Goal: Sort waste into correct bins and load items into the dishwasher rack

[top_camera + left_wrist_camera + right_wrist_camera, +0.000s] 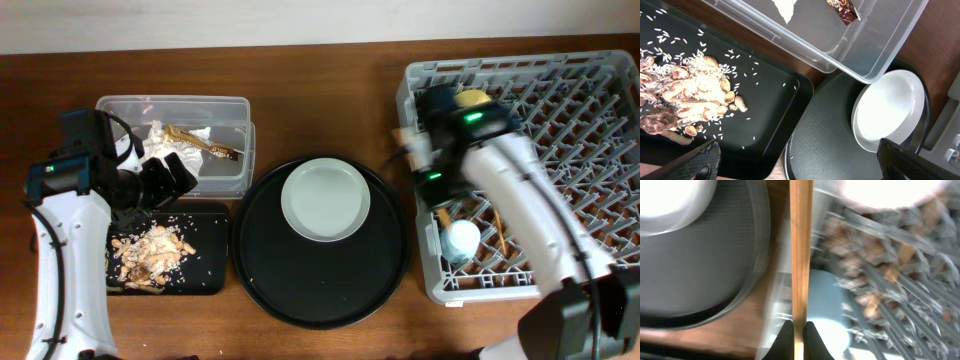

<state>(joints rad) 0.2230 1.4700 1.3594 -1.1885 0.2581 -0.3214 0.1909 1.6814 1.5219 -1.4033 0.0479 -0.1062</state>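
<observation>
Wooden table (330,60) — wrist-only: right jaws pinching chopstick (801,255)

So from overhead: the large round black tray (320,290) sits mid-table with the pale grey-green round plate (325,199) on its far half. Left of it, the clear rectangular plastic tub (230,172) is behind the flat black rectangular tray (205,275). The crumpled white paper napkin (172,135) and small brown-and-gold wrapper (205,146) are in the tub, and the beige-brown crumbly food scraps (148,256) on the flat tray. The large square grey plastic lattice crate (590,110) is on the right, with the small blue cup (462,240) in its near-left part.
</observation>
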